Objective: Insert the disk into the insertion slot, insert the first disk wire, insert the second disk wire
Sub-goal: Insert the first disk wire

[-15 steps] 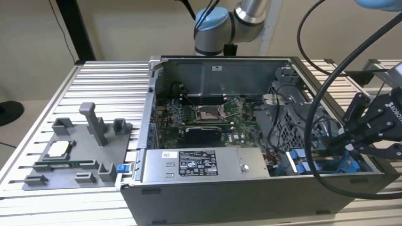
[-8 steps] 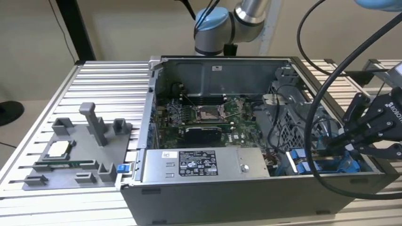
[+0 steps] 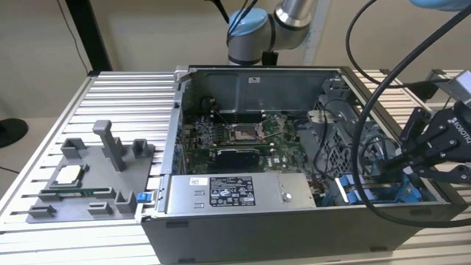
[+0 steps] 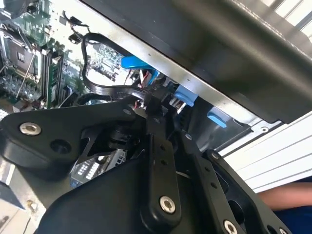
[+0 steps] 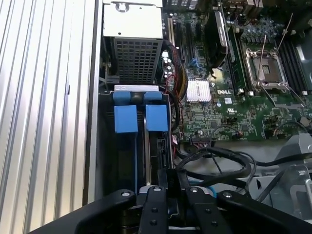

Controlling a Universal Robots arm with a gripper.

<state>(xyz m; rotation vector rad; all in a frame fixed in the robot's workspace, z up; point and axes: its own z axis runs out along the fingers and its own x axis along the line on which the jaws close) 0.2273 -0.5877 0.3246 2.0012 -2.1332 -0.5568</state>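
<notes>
While the disk [image 5: 126, 119] is seen seated in the insertion slot [image 5: 108, 161], at the corner of the computer case [image 3: 294, 232] on the exterior view's right, the gripper [image 5: 170, 187] is positioned close over it, fingers [image 5: 153, 207] pinched shut on the end of a black cable [image 4: 97, 87].

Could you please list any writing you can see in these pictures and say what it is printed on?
White label on the power-supply box: print too small to read.
Hand body: white maker's lettering, left unquoted.
Motherboard: white maker's logo, left unquoted.
Nothing else legible.
</notes>
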